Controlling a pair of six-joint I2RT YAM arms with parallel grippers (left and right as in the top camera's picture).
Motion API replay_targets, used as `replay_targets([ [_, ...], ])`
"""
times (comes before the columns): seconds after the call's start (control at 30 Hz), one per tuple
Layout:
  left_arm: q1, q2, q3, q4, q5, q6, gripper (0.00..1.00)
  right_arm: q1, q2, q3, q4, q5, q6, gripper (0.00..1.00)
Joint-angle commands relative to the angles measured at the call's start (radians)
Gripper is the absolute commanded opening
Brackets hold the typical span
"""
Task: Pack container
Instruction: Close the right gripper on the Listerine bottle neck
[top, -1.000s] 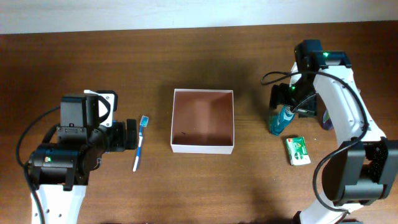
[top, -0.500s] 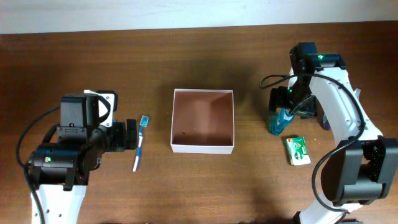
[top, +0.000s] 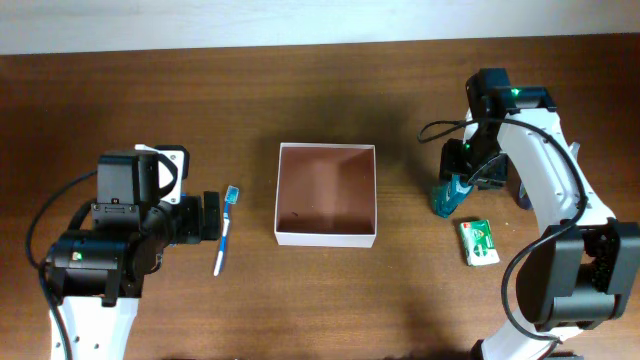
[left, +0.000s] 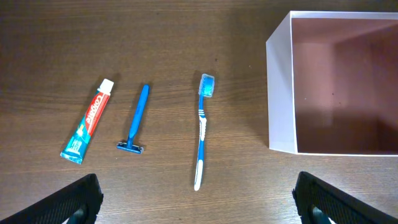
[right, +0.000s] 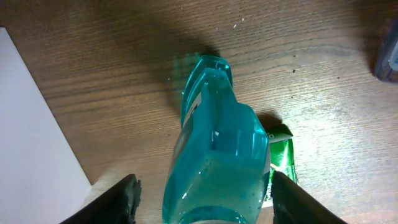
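The container (top: 327, 237) is a square white box with a reddish-brown inside at the table's middle; it also shows in the left wrist view (left: 280, 93). It holds nothing. A blue toothbrush (top: 225, 229) lies left of it, seen in the left wrist view (left: 202, 127) with a blue razor (left: 137, 118) and a toothpaste tube (left: 88, 121). My left gripper (left: 196, 202) is open, empty, high above the table. My right gripper (right: 202, 199) is closing with its fingers either side of a teal bottle (right: 217, 155) (top: 450, 193), which lies right of the container.
A green packet (top: 479, 241) lies near the bottle's lower right, partly under it in the right wrist view (right: 280, 158). A dark purple object (top: 523, 196) sits at the far right, mostly behind the right arm. The table's back edge runs along the top.
My right gripper has shifted slightly over the teal bottle. The left arm and the other things have not moved.
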Motion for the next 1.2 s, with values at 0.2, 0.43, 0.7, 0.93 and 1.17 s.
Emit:
replay_targets([
  [0.2,0.000,-0.002,0.020,-0.001,0.008,-0.009,0.99,0.003,-0.007,-0.008,0.000,0.012,0.005,0.50],
  [0.43,0.000,-0.002,0.020,-0.001,0.008,-0.009,0.99,0.003,-0.007,-0.076,0.037,0.012,0.005,0.44],
  [0.7,0.000,-0.002,0.020,-0.001,0.008,-0.009,0.99,0.003,-0.007,-0.099,0.062,0.012,0.005,0.34],
  [0.93,0.001,-0.002,0.020,0.000,0.008,-0.009,0.99,0.003,-0.008,-0.096,0.072,0.013,0.004,0.28],
  [1.17,0.000,-0.002,0.020,-0.001,0.008,-0.009,0.99,0.003,-0.008,-0.092,0.072,0.013,0.001,0.21],
])
